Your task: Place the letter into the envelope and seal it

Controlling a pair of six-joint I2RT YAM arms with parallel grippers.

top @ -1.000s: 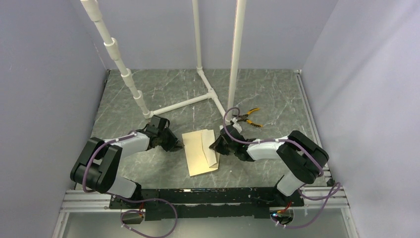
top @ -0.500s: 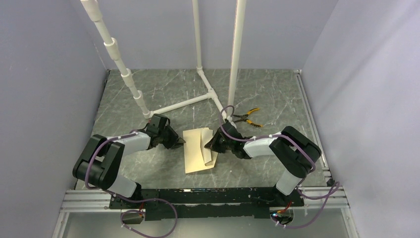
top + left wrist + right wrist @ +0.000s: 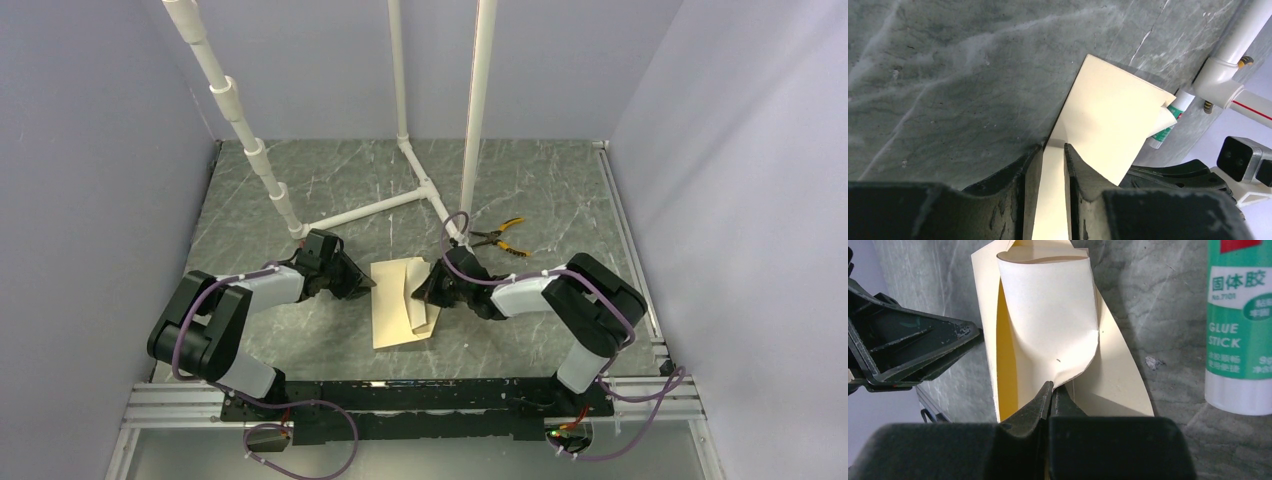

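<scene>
A grey marbled surface (image 3: 300, 190) carries the scene, and a frame of white plastic pipes (image 3: 375, 210) stands on its far half. At the left, the left arm is stretched low across the surface, and its left hand (image 3: 366, 287) is brought up against the left edge of the envelope (image 3: 392, 320). In the left wrist view its fingers (image 3: 1078, 170) are seen parted a little, with a strip of the pale paper showing in the narrow gap between them. Whether the paper is actually gripped there cannot be told.

The envelope lies flat on the surface between the two hands, near the middle of the near half, its long side running away from the arms. Its flap (image 3: 1053, 325) is lifted and curled over, and a yellow inner face is exposed between the flap and the panel on the left.

The right hand (image 3: 420, 296) is set at the envelope's right side. Its fingers are pressed together, and the near tip of the curled flap is pinched between them.

Further right, a green-and-white glue stick (image 3: 1238, 325) is seen near the envelope, apart from it. Pliers with yellow handles (image 3: 498, 238) are laid on the surface beyond the right hand, close to the foot of an upright pipe.
</scene>
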